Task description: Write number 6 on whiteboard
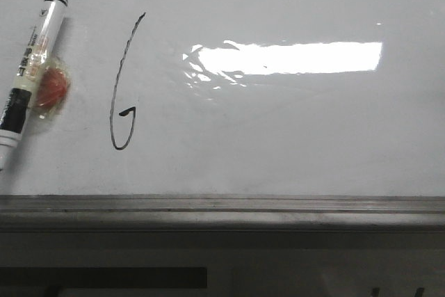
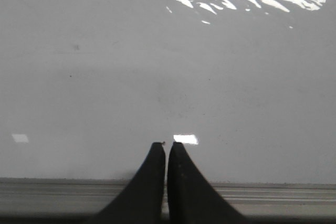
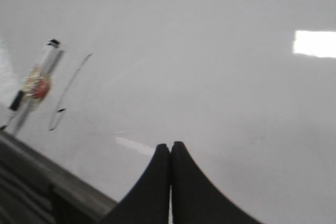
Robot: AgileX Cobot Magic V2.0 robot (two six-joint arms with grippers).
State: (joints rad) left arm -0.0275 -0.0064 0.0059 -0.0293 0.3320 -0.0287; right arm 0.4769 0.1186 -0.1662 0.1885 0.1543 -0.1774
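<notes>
6 (image 1: 122,88) drawn on board (image 1: 292,137); marker (image 1: 31,74) lies beside it, released. Left tool (image 2: 166,145), right tool (image 3: 171,145) pressed together, empty, clear of writing.

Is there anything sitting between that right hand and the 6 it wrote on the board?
Nothing visible. In the right wrist view, only bare whiteboard lies between the shut right hand and the number 6. The marker lies beyond the 6, on its far side from the hand.
</notes>
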